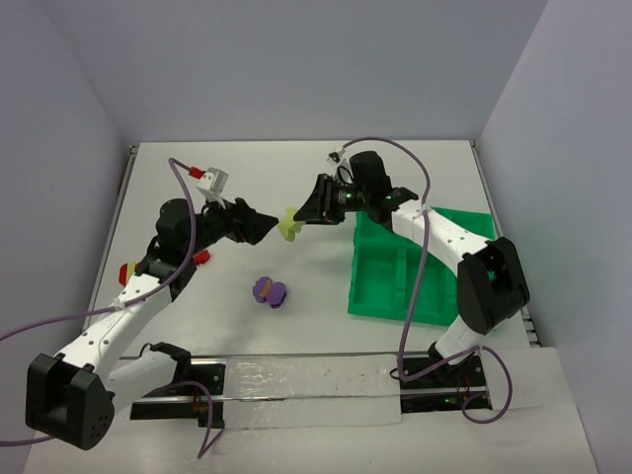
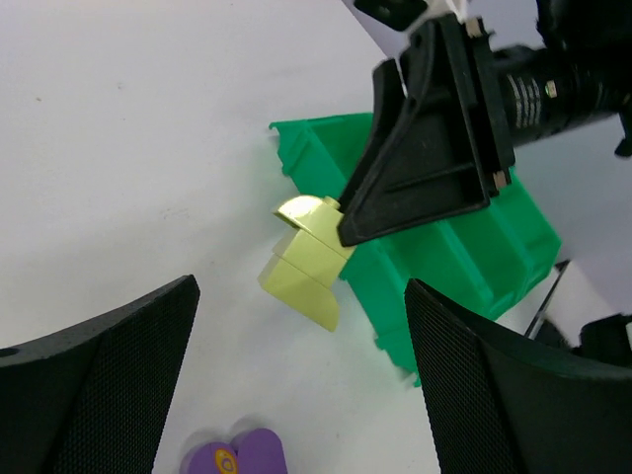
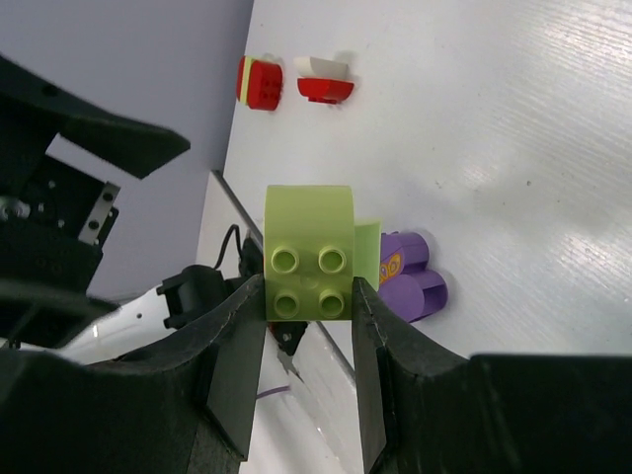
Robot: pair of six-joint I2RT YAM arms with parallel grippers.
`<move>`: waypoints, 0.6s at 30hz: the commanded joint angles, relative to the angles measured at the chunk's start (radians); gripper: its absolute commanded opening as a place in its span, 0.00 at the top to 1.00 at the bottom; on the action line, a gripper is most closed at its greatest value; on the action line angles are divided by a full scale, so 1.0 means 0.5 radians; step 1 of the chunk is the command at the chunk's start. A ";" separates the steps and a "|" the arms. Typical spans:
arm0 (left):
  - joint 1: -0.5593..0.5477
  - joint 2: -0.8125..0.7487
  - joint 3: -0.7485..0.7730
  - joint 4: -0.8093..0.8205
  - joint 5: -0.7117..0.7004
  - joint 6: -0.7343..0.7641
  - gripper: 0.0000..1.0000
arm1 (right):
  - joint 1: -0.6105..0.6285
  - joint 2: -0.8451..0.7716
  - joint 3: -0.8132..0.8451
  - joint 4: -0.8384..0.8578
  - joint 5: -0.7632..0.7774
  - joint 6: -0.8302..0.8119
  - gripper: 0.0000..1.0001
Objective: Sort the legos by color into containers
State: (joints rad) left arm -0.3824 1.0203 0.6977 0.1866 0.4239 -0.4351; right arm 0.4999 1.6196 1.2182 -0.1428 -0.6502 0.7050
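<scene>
My right gripper [image 1: 297,221] is shut on a pale yellow-green lego [image 1: 288,227], holding it above the table left of the green tray of containers [image 1: 415,269]. In the right wrist view the studded lego [image 3: 308,252] sits between both fingers of that gripper [image 3: 308,296]. My left gripper [image 1: 262,227] is open and faces the lego from the left. In its wrist view the lego [image 2: 306,259] hangs beyond the left gripper [image 2: 301,380], untouched by it. A purple lego [image 1: 269,290] lies on the table below them, also in both wrist views as the purple lego [image 2: 237,456] [image 3: 413,276].
Two red bricks [image 1: 126,272] [image 1: 201,258] lie beside the left arm; the right wrist view shows them as red bricks [image 3: 259,81] [image 3: 326,84] near the table edge. The tray [image 2: 464,257] stands at the right under the right arm. Walls enclose three sides of the table.
</scene>
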 commanded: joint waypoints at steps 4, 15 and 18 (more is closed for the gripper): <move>-0.128 -0.098 0.053 -0.084 -0.251 0.468 0.12 | -0.012 -0.058 0.072 -0.031 -0.037 -0.031 1.00; -0.337 0.092 0.213 -0.276 -0.363 0.593 0.13 | -0.006 -0.029 0.063 -0.023 -0.182 -0.045 1.00; -0.347 0.085 0.222 -0.309 -0.292 0.607 0.13 | -0.006 -0.025 0.084 -0.050 -0.188 -0.068 1.00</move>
State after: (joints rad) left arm -0.5439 1.0651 0.7541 0.0518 0.2643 -0.1717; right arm 0.4995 1.6199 1.2182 -0.1682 -0.7033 0.6896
